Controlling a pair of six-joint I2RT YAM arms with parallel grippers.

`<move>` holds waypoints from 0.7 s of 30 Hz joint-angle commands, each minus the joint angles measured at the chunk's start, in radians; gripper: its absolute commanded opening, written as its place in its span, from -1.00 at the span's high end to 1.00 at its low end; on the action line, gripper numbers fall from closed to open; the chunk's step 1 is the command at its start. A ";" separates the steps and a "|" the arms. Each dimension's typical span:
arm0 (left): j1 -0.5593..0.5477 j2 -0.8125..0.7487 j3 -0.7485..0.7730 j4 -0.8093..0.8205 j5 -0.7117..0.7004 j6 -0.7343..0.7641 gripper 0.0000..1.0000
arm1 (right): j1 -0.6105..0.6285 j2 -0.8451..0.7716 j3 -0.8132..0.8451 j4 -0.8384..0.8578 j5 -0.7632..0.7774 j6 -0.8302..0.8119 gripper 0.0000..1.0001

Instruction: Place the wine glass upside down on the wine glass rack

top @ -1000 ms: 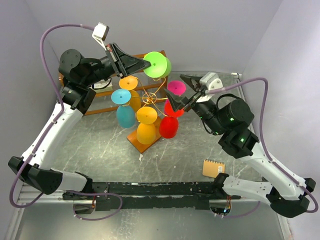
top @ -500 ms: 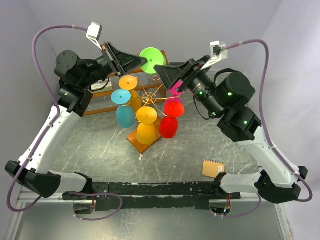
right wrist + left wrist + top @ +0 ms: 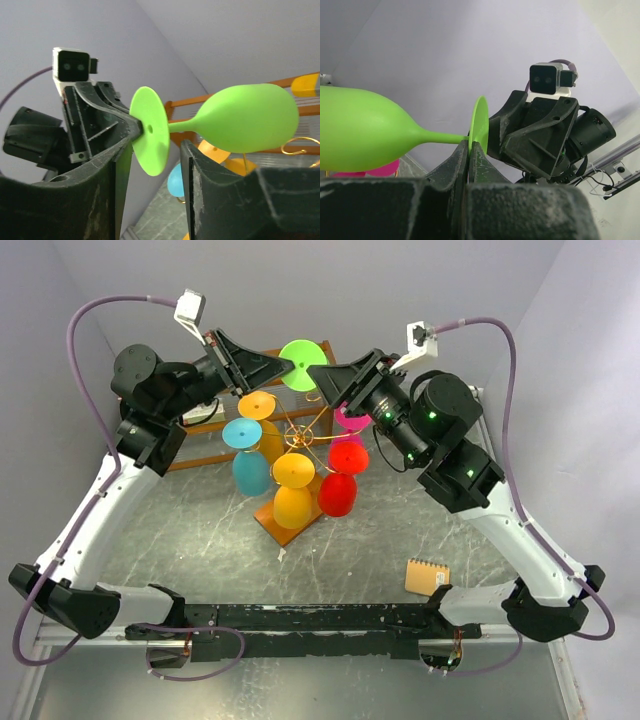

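**Right end effector reaches the green glass held above the rack**
In 1 second the right end effector has swung up from beside the red glass to the wine glass, its jaws apart either side of the round foot. The left end effector stays clamped on the foot's rim. The glass lies sideways in the air over the counter's far edge, above the wine glass rack, probably for a regrip before inverting. The glass looks smooth, matte and bulbous; the rack is thin gold scrollwork.
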 commanded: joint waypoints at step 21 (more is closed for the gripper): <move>0.000 -0.048 -0.046 0.049 0.007 -0.020 0.86 | -0.234 0.026 -0.170 0.355 -0.481 0.370 1.00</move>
